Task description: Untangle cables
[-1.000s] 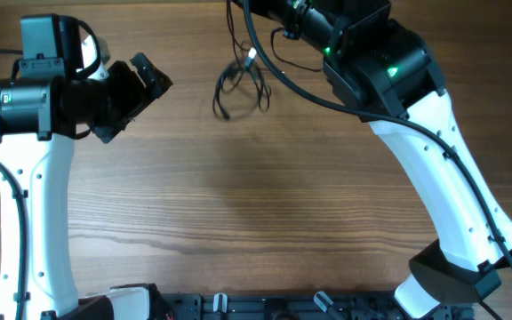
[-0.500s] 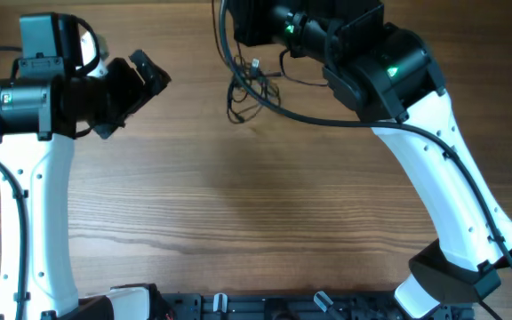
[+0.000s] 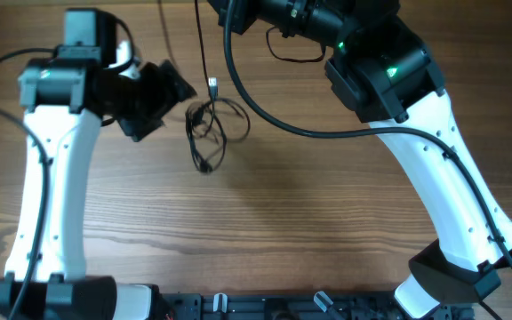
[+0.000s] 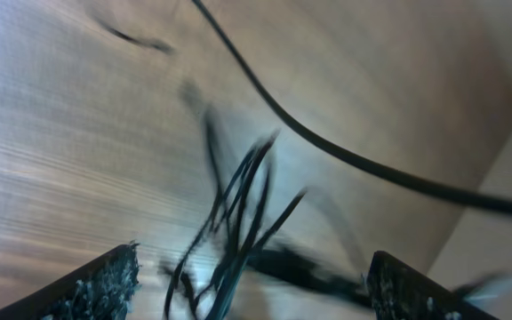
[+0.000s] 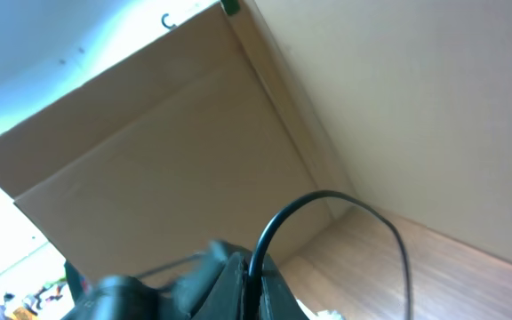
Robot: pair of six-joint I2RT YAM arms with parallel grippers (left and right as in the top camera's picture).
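The cables (image 3: 207, 124) are a small bundle of thin black wires with a pale plug end (image 3: 212, 85), hanging over the wooden table. One strand runs up from it to my right gripper (image 3: 227, 12) at the top edge. In the right wrist view that gripper (image 5: 252, 271) is shut on a black cable (image 5: 278, 222). My left gripper (image 3: 169, 111) is open just left of the bundle. In the left wrist view the blurred strands (image 4: 238, 213) lie between its wide-apart fingers (image 4: 254, 267). Another loose loop (image 3: 296, 52) lies at the back right.
A thin wire (image 3: 162, 27) runs from the top edge behind the left arm. A thick black arm cable (image 3: 265, 116) arcs under the right arm. A black rail (image 3: 238, 307) lines the table's front edge. A cardboard wall (image 5: 167, 151) stands behind the table.
The right gripper has carried the bundle left and a little toward the front. The left arm has swung right, so its open gripper now sits beside the bundle.
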